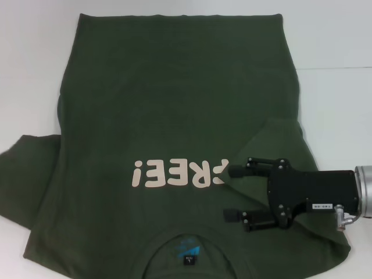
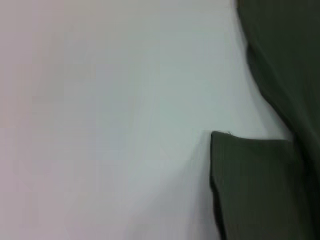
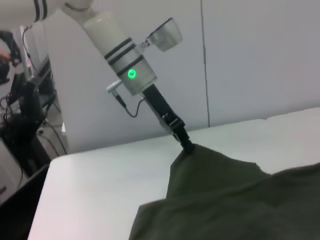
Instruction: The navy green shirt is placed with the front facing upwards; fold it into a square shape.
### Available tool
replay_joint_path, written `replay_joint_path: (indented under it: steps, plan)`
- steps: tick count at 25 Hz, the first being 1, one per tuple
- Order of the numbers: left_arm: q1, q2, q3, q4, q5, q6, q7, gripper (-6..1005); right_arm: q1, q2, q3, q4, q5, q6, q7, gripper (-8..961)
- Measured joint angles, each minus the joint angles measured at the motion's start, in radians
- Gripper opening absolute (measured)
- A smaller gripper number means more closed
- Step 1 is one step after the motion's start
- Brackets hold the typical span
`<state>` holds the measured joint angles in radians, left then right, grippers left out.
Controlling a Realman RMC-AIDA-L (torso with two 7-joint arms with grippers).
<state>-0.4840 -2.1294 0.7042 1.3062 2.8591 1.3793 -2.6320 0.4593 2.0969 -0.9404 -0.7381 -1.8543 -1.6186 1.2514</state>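
Navy green shirt (image 1: 168, 133) lies print-up on the white table (image 1: 331, 40), collar (image 1: 187, 243) nearest the robot, "FREE!" print (image 1: 179, 172) across the chest. Its right sleeve (image 1: 279, 145) looks folded in over the body; left sleeve (image 1: 23, 174) is pinched and lifted by the left gripper.

Right gripper (image 1: 228, 193) sits over the shirt just beside the print, fingers spread w/ nothing btwn them.

Risks, as I judge them:
- Open fingers low over the cloth could snag & drag the folded sleeve back out, spoiling the fold.
- Left side looks pinched at a single point; lifting from one point may bunch the fabric & give a skewed edge, not a square.
- Pulling left side across while the right gripper hangs over the chest could trap cloth under it.

Views differ: head view doesn't show the left gripper at all. Right wrist view does: left gripper (image 3: 187, 145) is down at a raised peak of the shirt, fingertips buried in cloth, apparently nipping it. Left wrist view shows only a sleeve hem (image 2: 250, 142) & bare table, no fingers.
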Motion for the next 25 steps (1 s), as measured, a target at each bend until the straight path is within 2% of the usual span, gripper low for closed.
replay_joint_path:
  steps: [5,11,18,25]
  plan:
    - [0.009,0.010,-0.046,0.001,0.000,-0.032,0.051,19,0.001,0.000,-0.001,0.034,0.036,0.007,-0.004,900]
    - [0.022,0.010,-0.063,-0.002,0.002,-0.090,0.096,19,-0.003,0.000,-0.002,0.065,0.038,0.014,-0.005,894]
    - [0.029,0.005,-0.058,0.000,0.002,-0.143,0.129,19,-0.004,0.000,-0.001,0.097,0.038,0.019,-0.005,895]
    - [0.024,0.007,-0.056,0.005,0.001,-0.132,0.142,18,-0.002,0.000,-0.001,0.114,0.038,0.025,-0.001,896]
